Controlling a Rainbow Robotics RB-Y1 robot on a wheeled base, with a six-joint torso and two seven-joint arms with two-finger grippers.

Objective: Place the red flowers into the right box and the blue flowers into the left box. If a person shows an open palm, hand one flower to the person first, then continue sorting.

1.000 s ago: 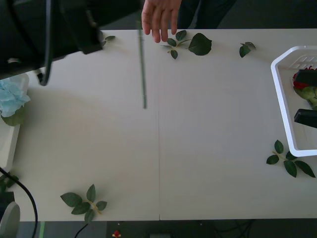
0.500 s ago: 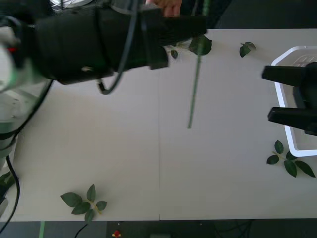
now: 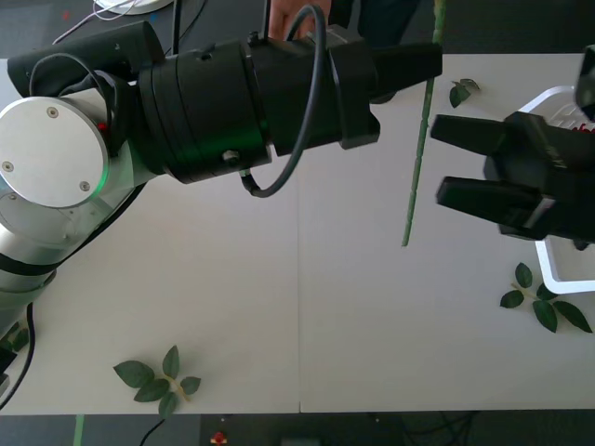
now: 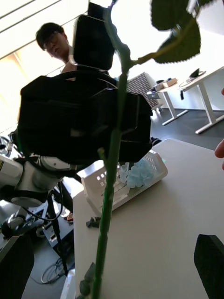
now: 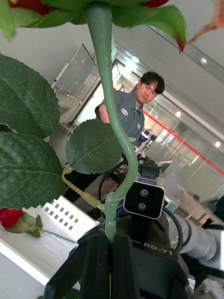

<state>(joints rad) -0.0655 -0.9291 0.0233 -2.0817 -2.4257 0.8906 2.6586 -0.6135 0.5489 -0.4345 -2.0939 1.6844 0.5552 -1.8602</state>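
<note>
While the loose leaf sprig lies untouched at the near edge of the table, the work takes place further out, above the right half. The right gripper hovers there with its two black fingers spread apart and nothing between them yet. It faces the long green stem of a red rose, which hangs just beside the fingertips, its lower end over the bare table. Beyond the stem, the left gripper reaches across from the left side and is clenched on the upper part of this stem.

The step in hand seems to be a transfer: the left arm offers the rose so that the right arm can carry it to the right box, whose white rim is just behind the right gripper. The next move probably requires the right fingers to come around the stem and clamp it before the left gripper lets go; because the stem is thin, the aim must be exact.

The left wrist view adds the clamped stem, the red bloom at its top and another red rose lying in the right box. The right wrist view confirms the stem just in front of its spread fingers and, farther away, shows blue flowers in the left box.
</note>
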